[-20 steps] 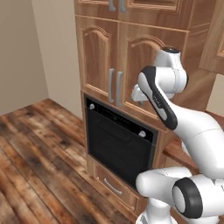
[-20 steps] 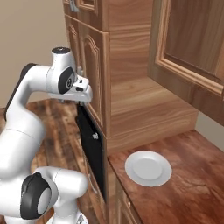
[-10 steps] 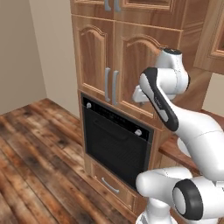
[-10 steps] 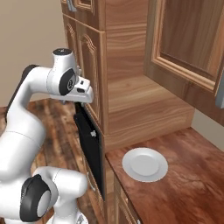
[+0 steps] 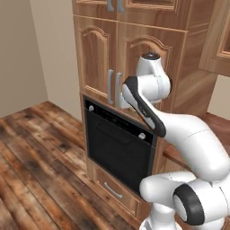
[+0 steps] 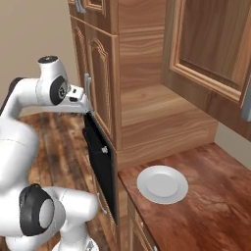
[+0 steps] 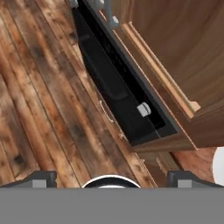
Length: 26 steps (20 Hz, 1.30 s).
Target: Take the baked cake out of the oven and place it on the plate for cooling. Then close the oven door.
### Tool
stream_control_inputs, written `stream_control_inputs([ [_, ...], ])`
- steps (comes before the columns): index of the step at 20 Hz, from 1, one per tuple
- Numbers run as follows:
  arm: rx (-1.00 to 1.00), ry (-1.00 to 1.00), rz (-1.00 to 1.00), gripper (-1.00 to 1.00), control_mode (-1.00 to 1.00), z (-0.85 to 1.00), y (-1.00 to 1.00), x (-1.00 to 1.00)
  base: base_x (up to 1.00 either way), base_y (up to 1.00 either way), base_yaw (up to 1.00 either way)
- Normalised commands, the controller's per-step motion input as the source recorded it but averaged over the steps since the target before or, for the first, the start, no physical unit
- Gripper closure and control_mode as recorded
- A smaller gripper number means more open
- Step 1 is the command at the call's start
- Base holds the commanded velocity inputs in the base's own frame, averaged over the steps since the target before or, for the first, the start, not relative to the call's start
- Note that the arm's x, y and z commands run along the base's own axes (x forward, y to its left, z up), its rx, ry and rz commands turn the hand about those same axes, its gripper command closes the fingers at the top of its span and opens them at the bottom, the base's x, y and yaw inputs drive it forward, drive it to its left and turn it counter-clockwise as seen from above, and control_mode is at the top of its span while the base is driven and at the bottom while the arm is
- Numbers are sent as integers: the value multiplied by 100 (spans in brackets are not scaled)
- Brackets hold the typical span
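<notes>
In front of the tall wooden cabinet, the oven [image 5: 119,146] is seen with its door [image 5: 117,152] shut flat, so the very first step looks like the one in hand: nothing has been taken out yet, and the cake can't be made out anywhere, presumably because it's behind that black panel. The gripper [image 6: 84,103] is held up high, beside the cabinet doors' [image 5: 96,63] handles and just above the oven's control strip, and its fingers are spread wide apart with nothing between them. In the hand view the fingertips [image 7: 41,178] are seen far apart at the bottom edge, with the door and one silver knob [image 7: 143,109] lying below and ahead of them.

Next, the door probably needs to be reached at its top edge and pulled down on its lower hinge, so the hand has to be lowered a bit first. The plate [image 6: 162,184] is sitting bare on the reddish counter [image 6: 206,196], off to the right of the oven, well apart from the gripper.
</notes>
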Motion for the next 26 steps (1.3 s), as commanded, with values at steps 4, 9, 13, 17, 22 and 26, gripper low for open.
stream_control_inputs([
  [4, -31, 0, 0, -100, -100, -49, 100, 23, 0, 0, 0],
  [9, -32, 0, 0, -100, -100, -71, 82, 6, 0, 0, 0],
  [13, -28, 0, 0, -100, -100, -78, 43, 1, 0, 0, 0],
  [17, -26, 0, 0, -100, -100, -71, 31, 7, 0, 0, 0],
  [22, -23, 8, 0, -100, -100, -60, 11, 28, 0, 0, 0],
  [26, -18, 9, 0, -100, -100, -40, 0, 47, 0, 0, 0],
])
